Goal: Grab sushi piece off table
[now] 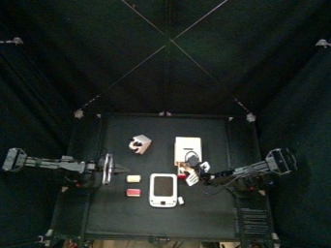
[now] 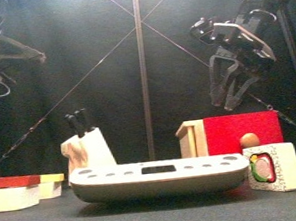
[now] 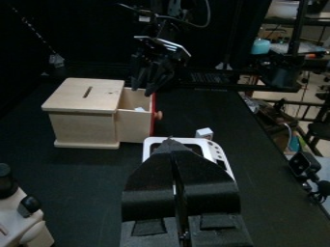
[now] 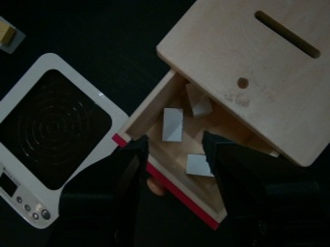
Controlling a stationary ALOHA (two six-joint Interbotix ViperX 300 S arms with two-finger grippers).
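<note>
A sushi piece [image 1: 132,193] with a red top on a white base lies near the front left of the black table [image 1: 223,131]; it shows at the front view's left edge [image 2: 7,192]. A yellowish piece [image 1: 132,180] lies just behind it. My left gripper [image 1: 114,172] hovers left of both pieces, its jaws shut and empty [image 3: 180,172]. My right gripper [image 1: 196,174] hangs open above the wooden box's open drawer [image 2: 237,97], with nothing between its jaws [image 4: 180,174].
A white induction hob [image 1: 162,190] sits front centre. A wooden box [image 1: 189,148] with a red-fronted drawer stands behind it. A knife block [image 1: 138,145] stands back left. A small picture block [image 2: 271,167] stands front right.
</note>
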